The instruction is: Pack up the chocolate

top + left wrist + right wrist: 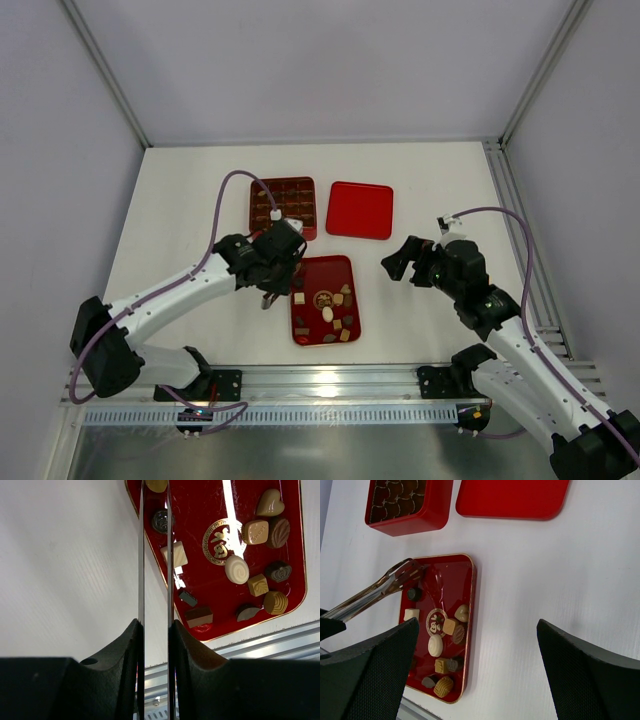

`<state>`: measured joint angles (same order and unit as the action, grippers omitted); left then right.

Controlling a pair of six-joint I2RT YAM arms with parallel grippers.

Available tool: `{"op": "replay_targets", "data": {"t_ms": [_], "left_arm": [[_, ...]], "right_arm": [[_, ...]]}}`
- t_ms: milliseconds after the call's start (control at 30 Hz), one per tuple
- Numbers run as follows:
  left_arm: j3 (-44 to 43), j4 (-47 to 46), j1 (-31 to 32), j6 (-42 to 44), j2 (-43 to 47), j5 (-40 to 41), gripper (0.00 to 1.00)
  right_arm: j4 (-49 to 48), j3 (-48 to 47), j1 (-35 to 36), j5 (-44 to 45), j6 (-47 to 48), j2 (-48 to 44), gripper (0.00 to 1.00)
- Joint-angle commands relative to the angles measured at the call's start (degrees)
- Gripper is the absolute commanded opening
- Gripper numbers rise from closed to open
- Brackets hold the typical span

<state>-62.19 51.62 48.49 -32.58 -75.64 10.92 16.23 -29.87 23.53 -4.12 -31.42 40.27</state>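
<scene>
one tan chocolate point(156, 484) sits between metal tongs point(380, 588) clamped in the left end effector point(156, 627) at the tray's point(200, 587) 11 o'clock corner; the right end effector point(400, 258) gapes empty.

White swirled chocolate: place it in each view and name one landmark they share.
Top external: white swirled chocolate near the middle of the red tray.
Left wrist: right of centre, below-right of the gold emblem.
Right wrist: lower left, below the tongs.
Shared landmark: the gold emblem, right beside the piece.

Assorted chocolate point(236, 569) on red tray point(195, 510)
</scene>
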Motion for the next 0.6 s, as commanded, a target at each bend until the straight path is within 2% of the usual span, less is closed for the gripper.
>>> {"op": "replay_targets", "data": {"t_ms": [0,567], "left_arm": [[-2.8,0.1,0.2,0.5,2.2,0.0,0.28],[-5.6,0.9,0.3,1.2,3.9,-1.4,0.27]], "right_arm": [[-2.9,0.3,0.2,0.4,-0.2,-0.1,1.00],[-3.1,0.6,0.2,0.4,-0.2,-0.2,1.00]]}}
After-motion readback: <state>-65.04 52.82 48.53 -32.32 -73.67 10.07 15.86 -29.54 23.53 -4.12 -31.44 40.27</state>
